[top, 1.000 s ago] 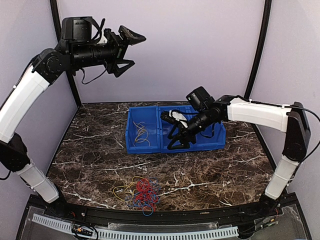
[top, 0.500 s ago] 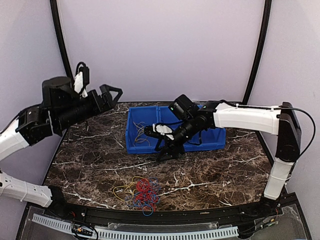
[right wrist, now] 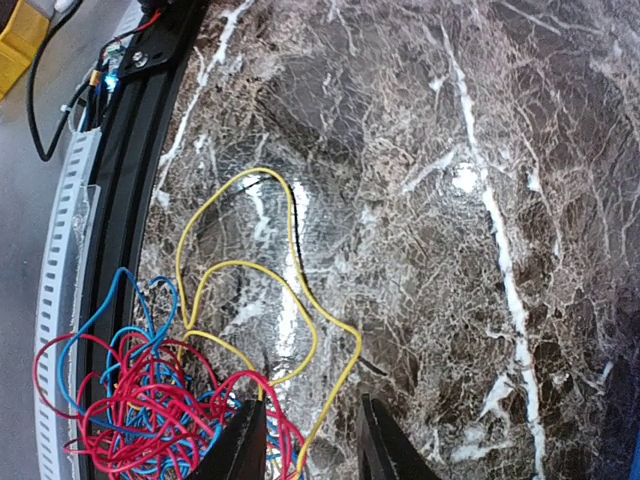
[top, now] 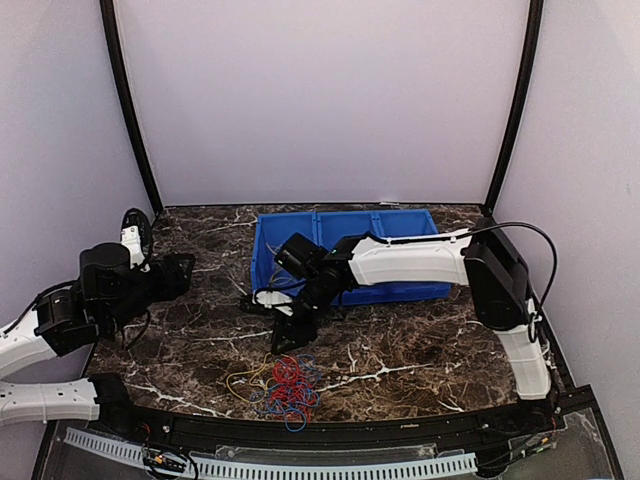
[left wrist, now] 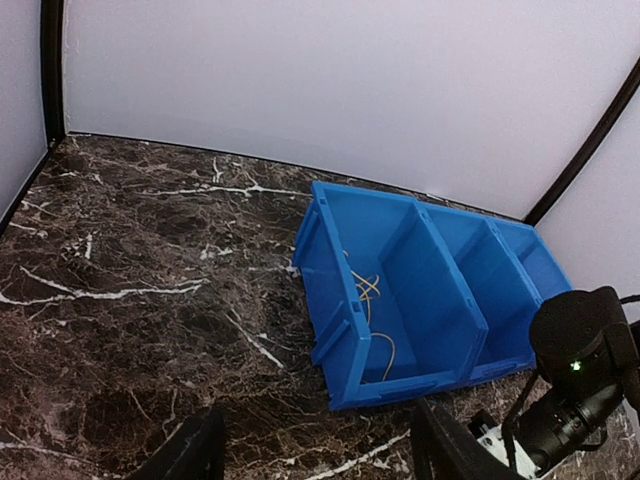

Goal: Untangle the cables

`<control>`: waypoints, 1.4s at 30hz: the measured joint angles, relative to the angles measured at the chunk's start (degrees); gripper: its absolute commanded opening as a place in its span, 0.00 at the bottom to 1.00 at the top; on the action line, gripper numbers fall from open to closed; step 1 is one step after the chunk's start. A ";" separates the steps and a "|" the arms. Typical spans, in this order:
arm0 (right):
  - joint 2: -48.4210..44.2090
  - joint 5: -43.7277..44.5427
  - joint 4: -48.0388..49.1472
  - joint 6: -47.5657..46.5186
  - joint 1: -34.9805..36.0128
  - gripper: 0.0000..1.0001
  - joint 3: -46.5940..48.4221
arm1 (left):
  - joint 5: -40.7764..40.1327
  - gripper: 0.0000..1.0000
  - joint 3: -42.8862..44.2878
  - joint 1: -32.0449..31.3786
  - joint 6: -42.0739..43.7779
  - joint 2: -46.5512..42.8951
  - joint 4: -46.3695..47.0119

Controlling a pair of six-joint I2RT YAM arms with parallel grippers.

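The cables (top: 283,385) lie as a red, blue and yellow tangle on the marble near the front edge. My right gripper (top: 288,335) hangs just behind them, pointing down at them. In the right wrist view its jaws (right wrist: 312,445) stand open and fairly narrow. A yellow loop (right wrist: 340,385) and a red loop (right wrist: 285,430) run between them, and the red-blue mass (right wrist: 130,400) lies to the left. My left gripper (top: 178,272) is at mid-height over the table's left, open and empty (left wrist: 315,455). A few yellow cables (left wrist: 368,290) rest in the bin's left compartment.
A blue three-compartment bin (top: 400,225) stands at the back middle, also in the left wrist view (left wrist: 345,340). The black front rail (right wrist: 120,200) with a white slotted duct (top: 300,465) runs right beside the tangle. Black frame posts stand at the back corners.
The left arm came down from high up to mid-height over the table's left, jaws somewhat narrower. The right arm moved away from above the bin's front edge, forward and left to the tangle, its jaws narrowing.
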 measured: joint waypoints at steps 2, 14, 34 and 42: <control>2.71 0.26 -0.83 1.22 0.07 0.42 2.60 | 2.91 0.65 0.02 0.00 -0.79 1.66 -0.24; 6.88 2.23 -4.79 4.00 0.46 0.22 7.32 | 12.04 0.63 -0.37 0.04 -2.56 4.04 -0.63; -4.07 3.58 -10.69 1.86 0.04 0.00 9.14 | 22.08 0.65 -1.14 -0.79 2.01 10.27 9.57; -21.29 -0.48 -6.32 2.16 -4.48 0.00 1.07 | 35.67 0.66 -3.23 -3.52 5.97 18.45 26.71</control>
